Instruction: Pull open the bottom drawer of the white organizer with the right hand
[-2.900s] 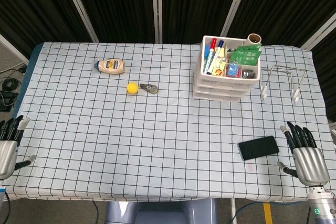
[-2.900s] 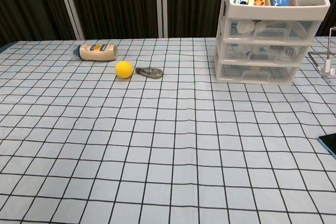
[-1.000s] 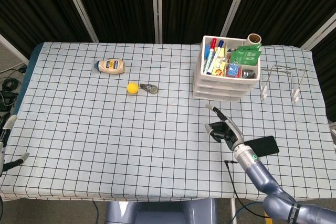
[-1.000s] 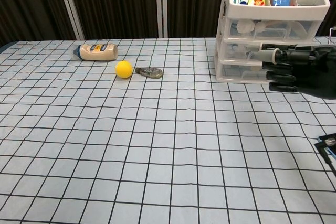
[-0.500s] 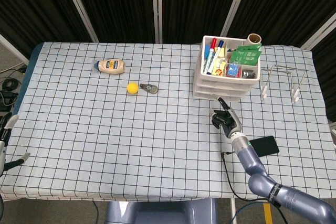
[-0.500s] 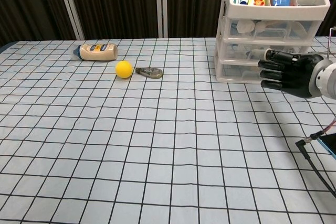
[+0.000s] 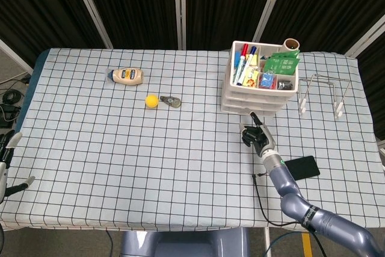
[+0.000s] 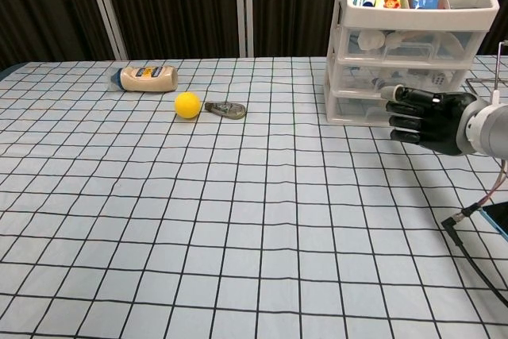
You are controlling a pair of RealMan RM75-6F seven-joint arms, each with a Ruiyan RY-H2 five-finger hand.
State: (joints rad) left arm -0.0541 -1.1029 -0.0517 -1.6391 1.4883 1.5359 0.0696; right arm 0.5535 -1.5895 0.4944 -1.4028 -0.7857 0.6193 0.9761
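The white three-drawer organizer (image 7: pixel 258 88) (image 8: pixel 409 45) stands at the back right, its top tray full of markers and packets. All drawers look closed, including the bottom drawer (image 7: pixel 238 109) (image 8: pixel 355 109). My right hand (image 7: pixel 255 134) (image 8: pixel 429 119) hovers just in front of the bottom drawer's right half, fingers half curled and pointing toward the left and holding nothing. Whether the fingers touch the drawer front I cannot tell. My left hand (image 7: pixel 6 164) hangs at the table's near-left edge, fingers apart and empty.
A mayonnaise bottle (image 7: pixel 127 76), a yellow ball (image 7: pixel 152 101) and a metal clip (image 7: pixel 172 102) lie at the back left. A black phone (image 7: pixel 302 167) sits beside my right forearm, a wire rack (image 7: pixel 322 93) right of the organizer. A thin cable (image 8: pixel 468 216) trails from the wrist.
My right hand has come from the near-right table edge up to the organizer's bottom drawer, edging slightly closer in the last half second. The drawers have not moved.
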